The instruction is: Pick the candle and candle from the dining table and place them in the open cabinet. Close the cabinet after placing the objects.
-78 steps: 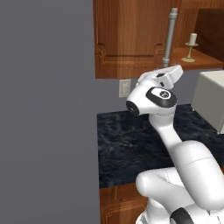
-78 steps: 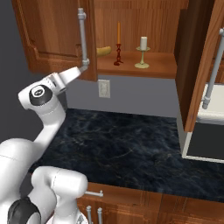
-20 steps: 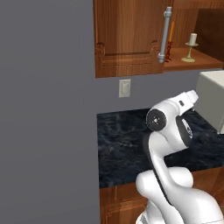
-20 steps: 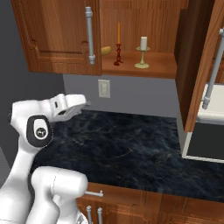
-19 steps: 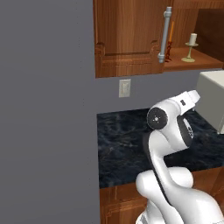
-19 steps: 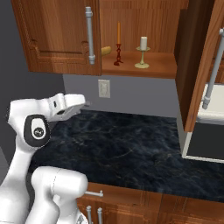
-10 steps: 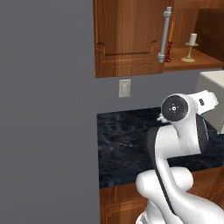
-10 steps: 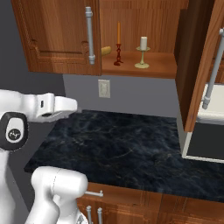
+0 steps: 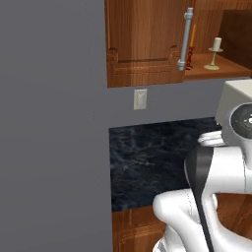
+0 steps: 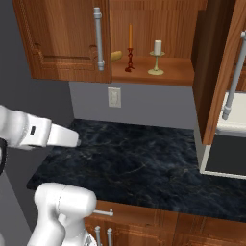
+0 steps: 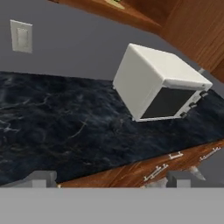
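With both candles standing on the cabinet shelf, the placing stage appears complete. The orange taper candle, in its dark red holder, stands just left of the short cream candle on a pale stand. The cabinet left door now lies nearly flush with its frame, where a few seconds ago it stood swung out with the arm reaching up at its bar handle. The right door remains wide open. Since then the arm has dropped away and swung toward the white microwave. The gripper holds nothing, its grey tips set wide apart low over the black stone counter. Judged from this, closing the right door is the remaining step, though the left door's final seating is hard to confirm.
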Controlling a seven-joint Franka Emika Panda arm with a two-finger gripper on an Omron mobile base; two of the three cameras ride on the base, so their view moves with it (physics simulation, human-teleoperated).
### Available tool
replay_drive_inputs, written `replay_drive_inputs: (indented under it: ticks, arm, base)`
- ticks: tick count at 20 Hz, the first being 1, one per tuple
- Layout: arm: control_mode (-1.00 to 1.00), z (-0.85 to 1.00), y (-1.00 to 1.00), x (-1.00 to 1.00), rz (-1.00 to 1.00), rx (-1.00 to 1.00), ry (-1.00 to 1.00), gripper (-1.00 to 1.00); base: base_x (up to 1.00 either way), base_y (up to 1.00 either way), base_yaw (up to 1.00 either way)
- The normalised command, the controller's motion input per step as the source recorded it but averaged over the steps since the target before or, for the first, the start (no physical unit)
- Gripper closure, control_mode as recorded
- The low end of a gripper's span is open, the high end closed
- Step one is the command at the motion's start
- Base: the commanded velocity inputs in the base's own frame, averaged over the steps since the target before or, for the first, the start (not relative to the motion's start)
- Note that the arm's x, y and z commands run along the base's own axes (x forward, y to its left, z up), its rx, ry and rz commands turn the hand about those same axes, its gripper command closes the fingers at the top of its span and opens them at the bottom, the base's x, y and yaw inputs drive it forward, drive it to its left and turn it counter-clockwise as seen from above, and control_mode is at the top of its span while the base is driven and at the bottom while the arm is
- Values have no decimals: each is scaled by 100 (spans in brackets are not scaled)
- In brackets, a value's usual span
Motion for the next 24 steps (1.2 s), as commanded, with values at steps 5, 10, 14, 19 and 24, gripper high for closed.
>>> replay_drive_inputs:
  ticks: [5,10,14,19,24]
  arm:
    - [-100,1,-30,-58,0,21,-1,-100]
    - [-100,0,-34,-41,0,21,-4,-100]
    - [-100,6,-40,-10,0,17,-5,-100]
    - [-100,4,-45,0,0,10,-10,-100]
    - [-100,4,-35,-12,0,9,-16,-100]
  base:
    - [0,0,0]
    - [0,0,0]
    - [0,0,0]
    - [0,0,0]
    - [0,0,0]
